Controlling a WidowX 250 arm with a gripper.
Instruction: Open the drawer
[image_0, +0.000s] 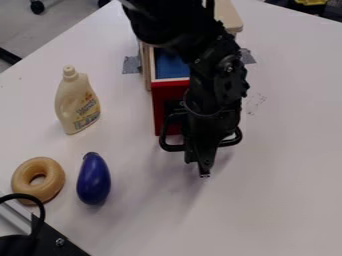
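The drawer, with its red front, stands out from the pale wooden cabinet behind it, and part of its blue inside shows. The black gripper hangs at the near side of the drawer, pointing down, with the dark handle of the drawer showing on both sides of it; the gripper is nearly closed, but whether it is holding that handle, I cannot tell. The arm hides the right part of the drawer. Left of the drawer stands a cream bottle. Nearer the camera than the drawer and to its left, a dark blue eggplant and a tan ring lie side by side on the white table.
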